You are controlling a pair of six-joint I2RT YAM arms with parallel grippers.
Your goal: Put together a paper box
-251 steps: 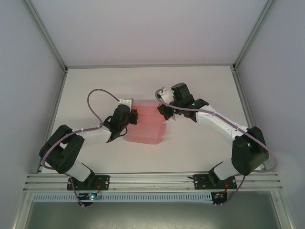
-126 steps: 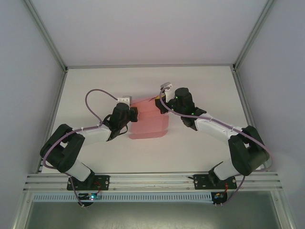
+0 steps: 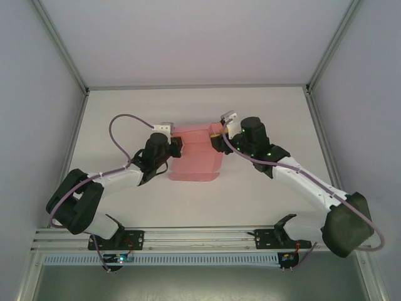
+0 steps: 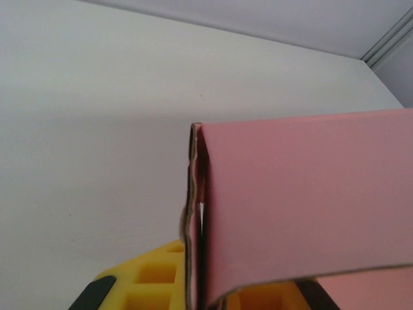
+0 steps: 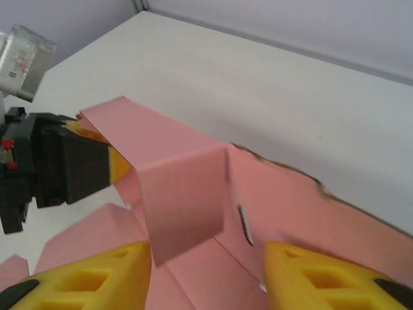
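Note:
The pink paper box (image 3: 194, 164) lies partly folded on the white table (image 3: 269, 113) between both arms, its far wall raised. My left gripper (image 3: 177, 148) holds the box's left wall; in the left wrist view the doubled card edge (image 4: 193, 219) stands between the yellow fingers (image 4: 145, 278), and the gripper (image 4: 213, 279) is shut on it. My right gripper (image 3: 216, 143) sits at the box's far right corner. In the right wrist view its yellow fingers (image 5: 84, 274) stand wide apart, the gripper (image 5: 206, 261) open and empty before a bent flap (image 5: 184, 194) beside a slotted wall (image 5: 290, 200).
The aluminium frame rail (image 3: 200, 235) runs along the near edge, and grey walls close the table on three sides. Purple cables (image 3: 122, 125) loop above the left arm. Bare table lies behind and to the right of the box.
The right gripper has shifted a little back and right, its arm swinging outward. The left gripper has moved slightly back with the box wall. The card has shifted and looks more compact.

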